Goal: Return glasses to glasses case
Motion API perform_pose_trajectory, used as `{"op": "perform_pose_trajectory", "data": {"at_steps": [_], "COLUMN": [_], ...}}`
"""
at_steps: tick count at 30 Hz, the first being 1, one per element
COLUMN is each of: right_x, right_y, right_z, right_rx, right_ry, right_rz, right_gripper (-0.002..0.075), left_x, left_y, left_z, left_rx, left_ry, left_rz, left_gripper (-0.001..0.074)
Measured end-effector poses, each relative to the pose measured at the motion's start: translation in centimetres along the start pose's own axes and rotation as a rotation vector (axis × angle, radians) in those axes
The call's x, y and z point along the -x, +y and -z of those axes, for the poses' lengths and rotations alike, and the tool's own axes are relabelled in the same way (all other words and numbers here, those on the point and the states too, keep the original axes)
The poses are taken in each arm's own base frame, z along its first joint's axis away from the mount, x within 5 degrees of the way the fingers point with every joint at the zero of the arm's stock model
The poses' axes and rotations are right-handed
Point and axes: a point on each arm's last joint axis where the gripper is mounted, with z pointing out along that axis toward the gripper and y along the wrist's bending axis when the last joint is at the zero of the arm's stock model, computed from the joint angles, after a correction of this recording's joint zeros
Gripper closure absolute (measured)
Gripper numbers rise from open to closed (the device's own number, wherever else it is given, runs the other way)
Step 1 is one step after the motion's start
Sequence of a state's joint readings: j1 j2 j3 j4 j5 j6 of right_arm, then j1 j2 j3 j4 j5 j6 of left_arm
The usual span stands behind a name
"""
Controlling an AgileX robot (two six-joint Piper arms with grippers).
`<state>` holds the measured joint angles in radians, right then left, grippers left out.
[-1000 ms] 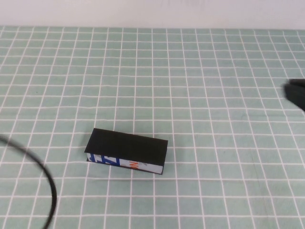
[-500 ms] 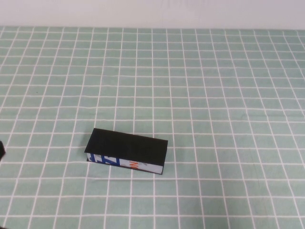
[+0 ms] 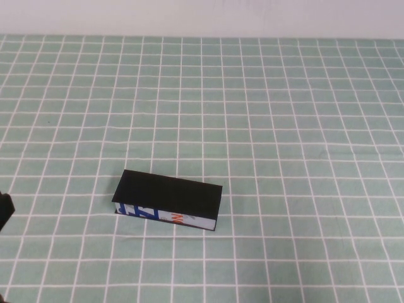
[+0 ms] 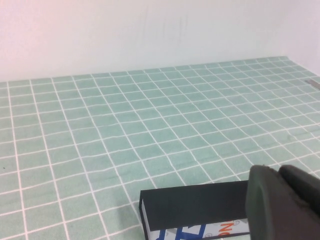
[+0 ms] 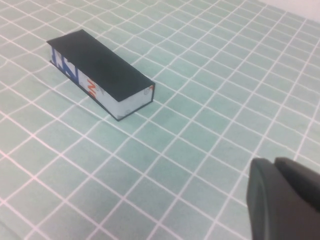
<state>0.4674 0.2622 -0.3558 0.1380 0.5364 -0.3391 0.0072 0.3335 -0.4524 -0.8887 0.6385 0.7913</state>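
Note:
The glasses case (image 3: 169, 201) lies with its lid shut on the green checked cloth, left of centre and toward the near side, white printed side facing me. It also shows in the left wrist view (image 4: 195, 205) and the right wrist view (image 5: 100, 72). The glasses are out of view. My left gripper (image 4: 280, 175) is shut and empty, well above the table, off to the case's left; only a dark bit of it shows at the left edge of the high view (image 3: 3, 211). My right gripper (image 5: 275, 162) is shut and empty, well off to the case's right, outside the high view.
The green checked cloth (image 3: 284, 126) covers the whole table up to a white wall (image 3: 202, 16) at the back. Nothing else stands on it.
The right arm's dark tip left the right edge of the high view and the black cable left the lower left. A bit of the left gripper now shows at the left edge. The case has not moved.

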Motion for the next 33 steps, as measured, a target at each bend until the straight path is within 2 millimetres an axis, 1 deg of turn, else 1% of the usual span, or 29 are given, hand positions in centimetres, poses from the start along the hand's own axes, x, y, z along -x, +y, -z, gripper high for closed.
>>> {"op": "perform_pose_trajectory", "data": {"at_steps": [11, 15, 18, 20, 23, 26, 30, 33], "right_x": [0.0, 0.0, 0.0, 0.0, 0.0, 0.0, 0.0, 0.0], "right_y": [0.1, 0.1, 0.1, 0.1, 0.1, 0.1, 0.1, 0.1], "right_z": [0.0, 0.0, 0.0, 0.0, 0.0, 0.0, 0.0, 0.0], "right_rx": [0.011, 0.011, 0.011, 0.011, 0.011, 0.011, 0.011, 0.011], "right_ry": [-0.002, -0.002, -0.002, -0.002, -0.002, -0.002, -0.002, -0.002], "right_rz": [-0.019, -0.019, -0.019, -0.019, -0.019, -0.019, -0.019, -0.019], "right_gripper": [0.0739, 0.0739, 0.0739, 0.0739, 0.0739, 0.0739, 0.0739, 0.0739], "left_x": [-0.1, -0.2, -0.5, -1.2, -2.6, -4.2, -6.6, -8.7], "left_y": [-0.1, -0.5, -0.5, 0.0, 1.5, 2.8, 3.4, 3.8], "left_z": [0.1, 1.3, 2.2, 2.4, 2.6, 2.6, 2.2, 1.4], "left_rx": [0.000, 0.022, 0.075, 0.144, 0.295, 0.420, 0.448, 0.451], "left_ry": [-0.005, -0.055, -0.097, -0.091, -0.084, -0.155, -0.217, -0.169], "left_rz": [-0.001, -0.058, -0.122, -0.133, -0.059, -0.001, -0.015, -0.031], "left_gripper": [0.0737, 0.0737, 0.0737, 0.0736, 0.0736, 0.0737, 0.0737, 0.0737]}}
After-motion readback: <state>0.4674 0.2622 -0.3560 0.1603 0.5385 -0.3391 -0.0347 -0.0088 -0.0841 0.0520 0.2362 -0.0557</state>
